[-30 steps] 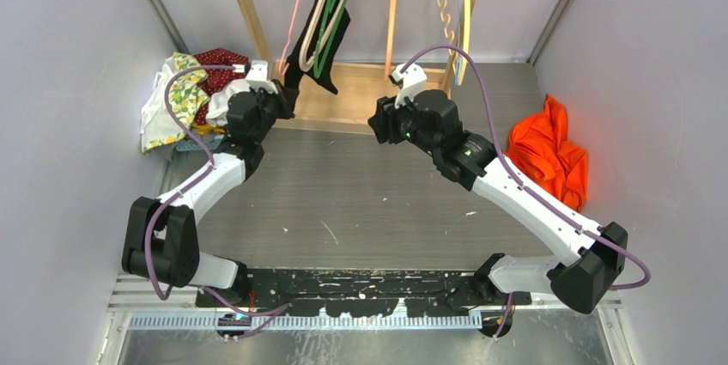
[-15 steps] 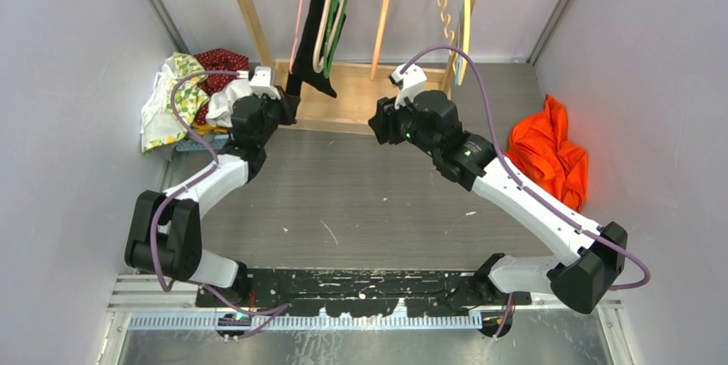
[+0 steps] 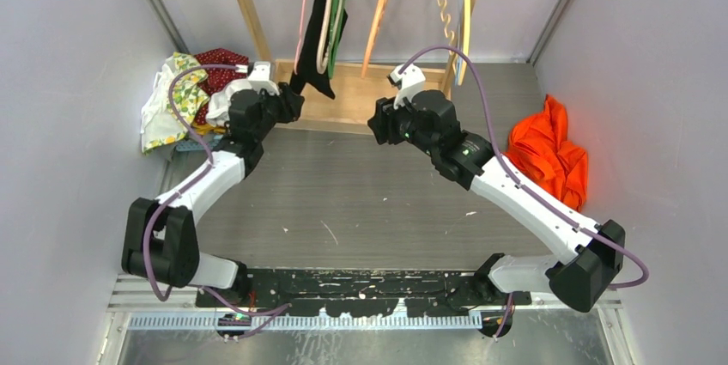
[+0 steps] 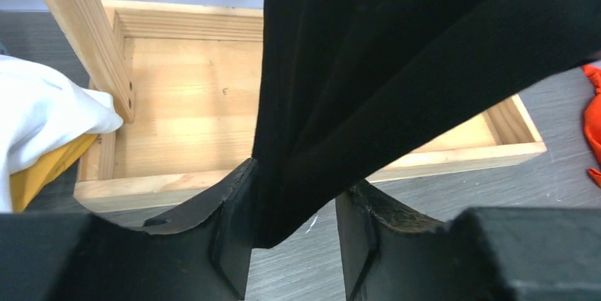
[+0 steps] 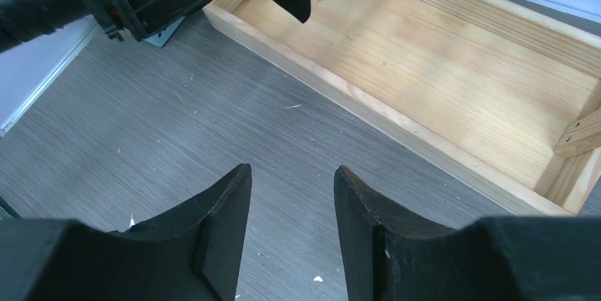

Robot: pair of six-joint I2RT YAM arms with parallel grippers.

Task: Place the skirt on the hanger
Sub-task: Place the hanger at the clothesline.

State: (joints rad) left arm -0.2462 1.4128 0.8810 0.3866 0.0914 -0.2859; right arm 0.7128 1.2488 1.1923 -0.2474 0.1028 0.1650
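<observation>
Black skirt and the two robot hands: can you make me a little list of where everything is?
Black skirt: hanging on the wooden rack among the hangers, hem dangling
Left gripper: open, skirt hem between its jaws
Right gripper: open, empty, over the table near the rack
Orange cloth: crumpled on the table, right side
Clothes pile: on the left, beside the rack

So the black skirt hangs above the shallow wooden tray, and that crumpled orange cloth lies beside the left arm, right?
Not quite: the crumpled orange cloth lies beside the right arm, as the top view shows. The black skirt does hang above the shallow wooden tray.
</observation>
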